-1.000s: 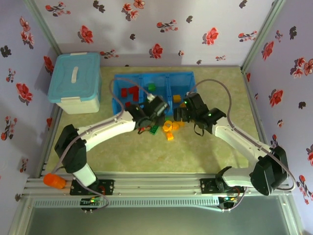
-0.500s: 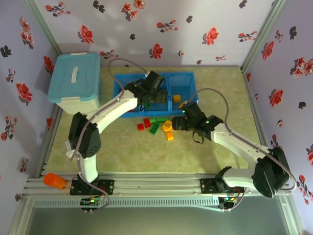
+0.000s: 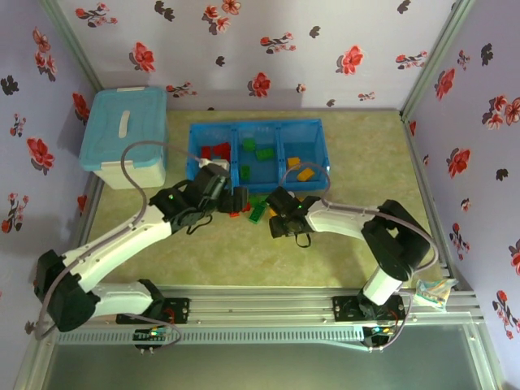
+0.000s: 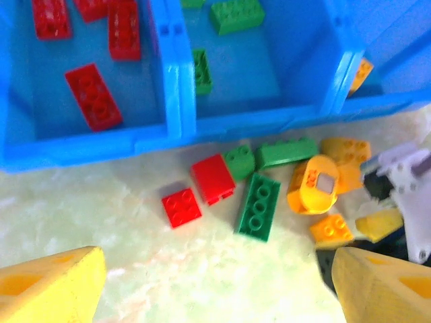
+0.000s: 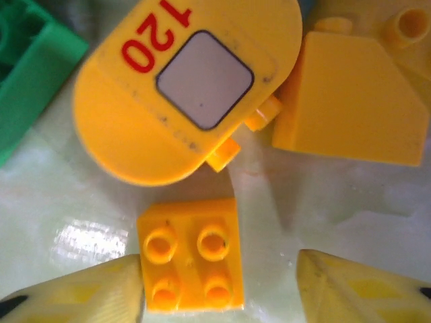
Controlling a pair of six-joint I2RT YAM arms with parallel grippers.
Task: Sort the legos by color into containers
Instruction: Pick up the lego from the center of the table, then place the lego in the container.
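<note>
Left gripper [image 4: 215,296] is hanging wide open over the table [image 4: 128,249], gripping nothing. Its blunt yellow fingers [image 4: 50,289] are framing the loose legos [image 4: 258,206], which are lying just in front of the tray [image 4: 176,87]. The tray is showing as glossy translucent blue plastic, three rectangular bins joined in a row. Red bricks [image 4: 93,95] are lying in the left bin, green bricks [image 4: 236,15] in the middle, orange ones [image 3: 305,173] in the right. I am holding my right gripper [image 5: 219,296] open too, straddling a small square yellow brick [image 5: 190,256] with four round studs. The brick is sitting right against one finger, with a gap to the other. Beyond it a smooth rounded yellow piece [image 5: 188,87], printed "120" in red beside a grey square, is lying next to a plain yellow slope [image 5: 353,101] and a green brick [image 5: 27,74]. The table is gleaming, pale and marbled.
</note>
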